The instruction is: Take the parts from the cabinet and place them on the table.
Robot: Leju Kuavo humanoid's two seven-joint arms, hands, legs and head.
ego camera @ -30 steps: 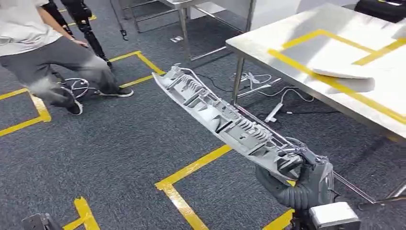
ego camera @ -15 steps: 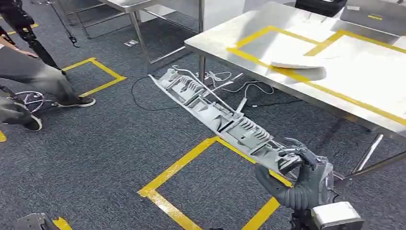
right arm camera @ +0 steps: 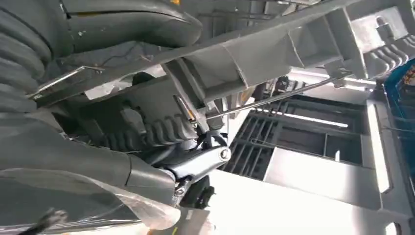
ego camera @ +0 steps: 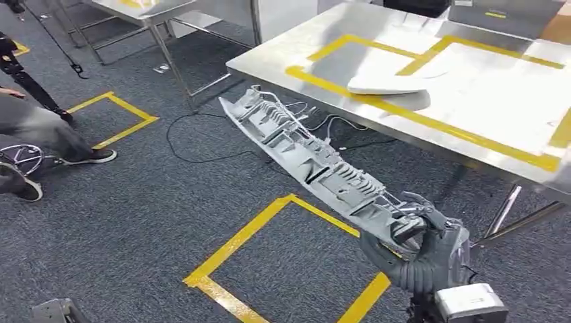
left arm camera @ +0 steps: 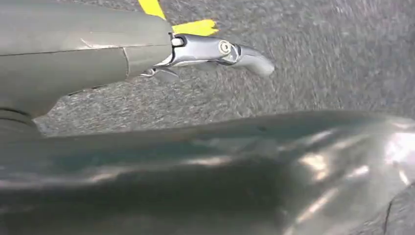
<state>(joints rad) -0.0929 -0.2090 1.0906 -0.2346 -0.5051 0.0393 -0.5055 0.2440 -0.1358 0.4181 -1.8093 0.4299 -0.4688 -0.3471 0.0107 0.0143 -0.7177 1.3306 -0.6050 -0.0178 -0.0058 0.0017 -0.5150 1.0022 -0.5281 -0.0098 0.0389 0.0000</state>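
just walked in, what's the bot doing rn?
The right hand grips one end of a long grey ribbed plastic part, which sticks out over the carpet toward the steel table. A white curved piece already lies on the table inside the yellow tape outline. The part is not set down yet. The left hand hangs over the floor, holding nothing. A person sits off to the left.

You can't see the near end of the long grey ribbed plastic part; the right hand's dark fingers cover it. The steel counter beyond them runs off frame.
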